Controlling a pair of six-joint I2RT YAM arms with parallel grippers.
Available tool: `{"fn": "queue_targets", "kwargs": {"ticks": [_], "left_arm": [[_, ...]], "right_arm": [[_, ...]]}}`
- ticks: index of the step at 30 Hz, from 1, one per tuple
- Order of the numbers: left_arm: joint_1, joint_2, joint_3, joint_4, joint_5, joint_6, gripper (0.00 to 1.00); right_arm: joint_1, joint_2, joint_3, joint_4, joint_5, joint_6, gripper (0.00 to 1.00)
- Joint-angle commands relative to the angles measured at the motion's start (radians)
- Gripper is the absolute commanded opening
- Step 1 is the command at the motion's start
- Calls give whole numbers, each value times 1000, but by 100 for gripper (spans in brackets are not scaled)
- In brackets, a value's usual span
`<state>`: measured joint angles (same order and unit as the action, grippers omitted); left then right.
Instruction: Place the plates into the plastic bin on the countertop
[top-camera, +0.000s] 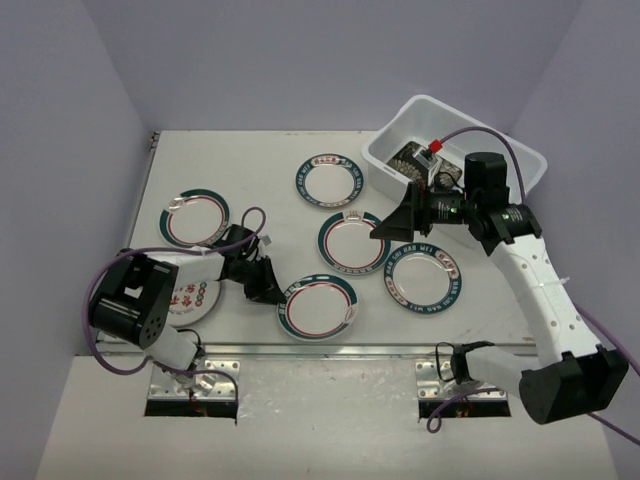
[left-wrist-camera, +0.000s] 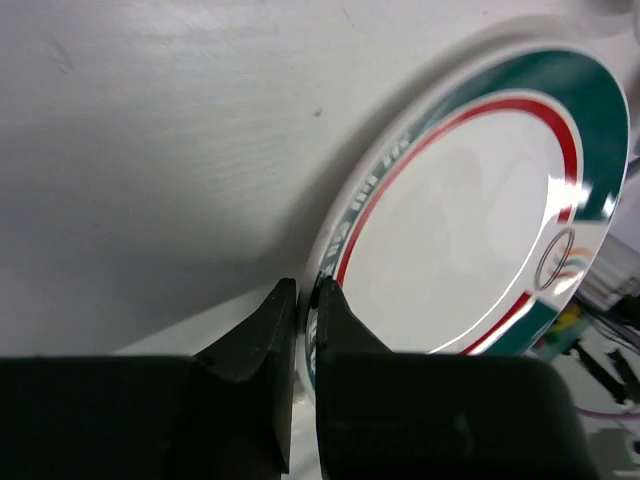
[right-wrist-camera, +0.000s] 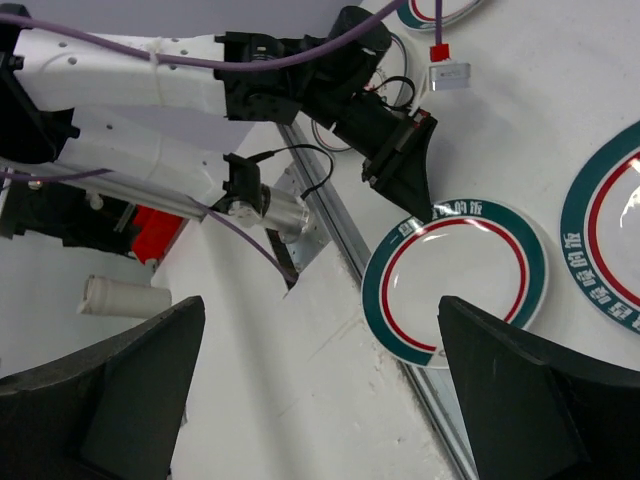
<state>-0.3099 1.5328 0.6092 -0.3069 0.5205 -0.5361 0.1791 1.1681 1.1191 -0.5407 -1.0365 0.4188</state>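
My left gripper (top-camera: 268, 288) is shut on the left rim of a round white plate with a teal rim and red ring (top-camera: 318, 306), at the countertop's (top-camera: 260, 160) front edge. In the left wrist view the fingertips (left-wrist-camera: 285, 300) pinch that rim and the plate (left-wrist-camera: 470, 220) fills the right. My right gripper (top-camera: 392, 222) is open and empty, held above the plates just left of the white plastic bin (top-camera: 520, 150). A black flowered plate (top-camera: 406, 160) lies in the bin. The right wrist view shows the held plate (right-wrist-camera: 455, 290) and the left gripper (right-wrist-camera: 405, 170).
Other teal-rimmed plates lie on the countertop: back left (top-camera: 195, 215), back middle (top-camera: 328, 180), centre (top-camera: 353, 240) and right of centre (top-camera: 423, 277); a white plate with red characters lies under the left arm (top-camera: 190, 295). A metal rail (top-camera: 330, 350) runs along the front edge. Purple cables trail from both arms.
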Motion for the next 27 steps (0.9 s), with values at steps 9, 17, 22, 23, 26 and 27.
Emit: {"fn": "queue_targets", "kwargs": {"ticks": [9, 17, 22, 23, 26, 27], "left_arm": [[-9, -402, -19, -64, -107, -61, 0], [-9, -580, -13, 74, 54, -211, 0], [-9, -583, 33, 55, 61, -198, 0], [-9, -583, 36, 63, 72, -200, 0], [-8, -612, 49, 119, 116, -244, 0], [-8, -610, 58, 129, 125, -248, 0]], "right_arm": [[-3, -49, -124, 81, 188, 41, 99], [-4, 82, -242, 195, 157, 73, 94], [-4, 175, -280, 261, 136, 78, 92], [-4, 177, -281, 261, 121, 78, 91], [-4, 241, -286, 259, 91, 60, 88], [-4, 253, -286, 262, 61, 63, 85]]}}
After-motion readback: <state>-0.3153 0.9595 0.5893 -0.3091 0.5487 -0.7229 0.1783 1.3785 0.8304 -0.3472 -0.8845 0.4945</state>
